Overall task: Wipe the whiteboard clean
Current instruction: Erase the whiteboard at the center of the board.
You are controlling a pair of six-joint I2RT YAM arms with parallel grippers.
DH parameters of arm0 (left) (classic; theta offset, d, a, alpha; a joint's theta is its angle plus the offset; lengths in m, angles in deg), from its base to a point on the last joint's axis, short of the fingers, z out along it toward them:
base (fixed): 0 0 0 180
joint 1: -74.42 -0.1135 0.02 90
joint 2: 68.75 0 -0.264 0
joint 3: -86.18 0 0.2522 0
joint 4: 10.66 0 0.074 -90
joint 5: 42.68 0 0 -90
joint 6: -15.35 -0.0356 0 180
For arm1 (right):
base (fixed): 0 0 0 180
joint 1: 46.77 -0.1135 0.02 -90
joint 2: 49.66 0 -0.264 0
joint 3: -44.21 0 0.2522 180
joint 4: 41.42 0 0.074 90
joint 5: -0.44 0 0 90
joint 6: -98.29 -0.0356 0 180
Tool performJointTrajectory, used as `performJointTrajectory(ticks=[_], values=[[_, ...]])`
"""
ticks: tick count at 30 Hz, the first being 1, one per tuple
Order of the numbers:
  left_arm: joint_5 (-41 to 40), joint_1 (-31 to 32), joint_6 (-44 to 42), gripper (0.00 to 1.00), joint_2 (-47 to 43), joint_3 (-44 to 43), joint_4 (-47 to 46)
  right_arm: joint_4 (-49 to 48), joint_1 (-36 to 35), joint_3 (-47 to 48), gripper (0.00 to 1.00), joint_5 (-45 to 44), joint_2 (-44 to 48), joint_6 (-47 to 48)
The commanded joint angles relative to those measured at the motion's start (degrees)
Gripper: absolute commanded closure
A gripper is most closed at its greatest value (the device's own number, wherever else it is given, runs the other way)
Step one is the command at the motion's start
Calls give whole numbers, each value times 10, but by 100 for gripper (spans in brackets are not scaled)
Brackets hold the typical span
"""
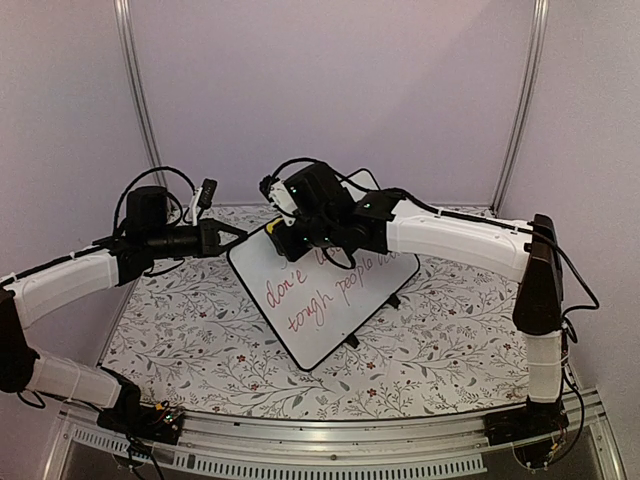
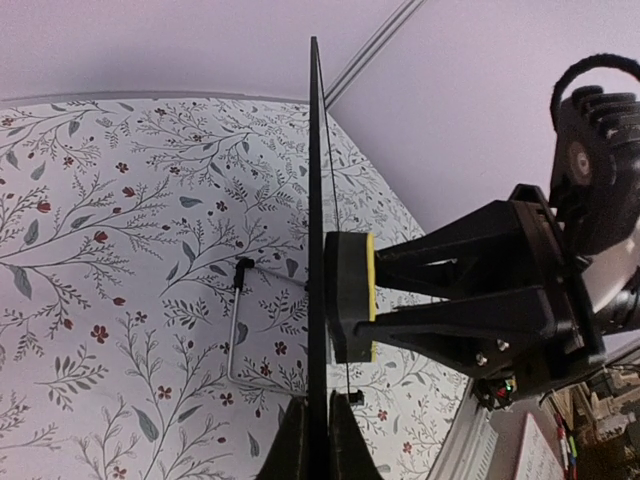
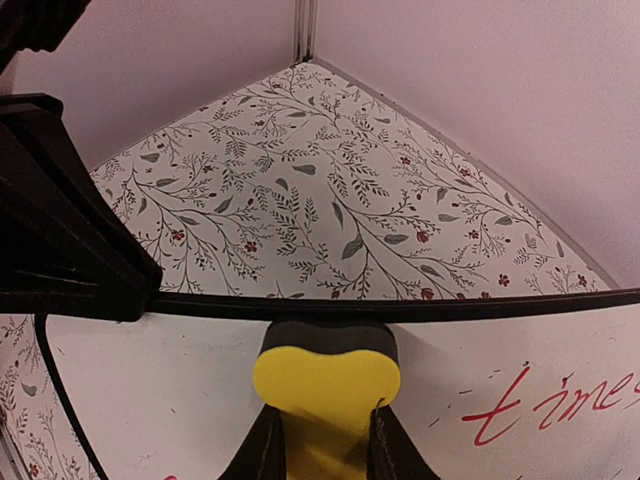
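Whiteboard (image 1: 330, 300) sits mid-table on the floral tabletop (image 1: 200, 340), turned diamond-wise in the top view, one corner toward the arm bases. Two small black feet (image 1: 350, 341) show along its lower right edge. Face carries red handwriting, "tough people" readable; the upper lines are partly hidden by the right arm.

Left gripper (image 1: 238, 234) comes in from the left and is clamped on the board's upper left edge. In the left wrist view the board (image 2: 316, 200) is seen edge-on as a thin black line running straight up from between the fingers (image 2: 340, 450), which pinch the frame from both sides. A bent wire stand (image 2: 233, 340) sticks out of the board's back side, over the tabletop.

Right gripper (image 1: 290, 238) reaches across from the right and is closed on a yellow-and-black eraser (image 1: 273, 228). The eraser is at the board's upper left edge, near the left corner, just beside the left gripper's hold point.

Left wrist view: the eraser (image 2: 350, 295) has its dark pad flat against the written face and its yellow backing toward the right gripper (image 2: 385, 290).

Right wrist view: the eraser (image 3: 325, 385) sits between that gripper's own fingers (image 3: 262, 455), its dark pad just under the board's black top frame. The white face (image 3: 200, 400) extends both ways, and red "time" lies to the right, apart from the pad. The left gripper (image 3: 60, 240) is the dark mass at the left, on the frame.
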Motion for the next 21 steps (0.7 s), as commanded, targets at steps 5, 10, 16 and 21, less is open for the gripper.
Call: performJointTrajectory(ticks=[5,10,16,21], values=[[48,16,-19,100,-17,-2,-33,8,8,-59,76,13,-1,-11],[47,16,-20,100,-19,-2,-32,-4,8,-139,76,24,32,-40],[46,16,-21,100,-20,-2,-32,-11,4,-194,77,33,54,-63],[48,16,-19,100,-18,-2,-33,-4,2,-168,76,35,51,-59]])
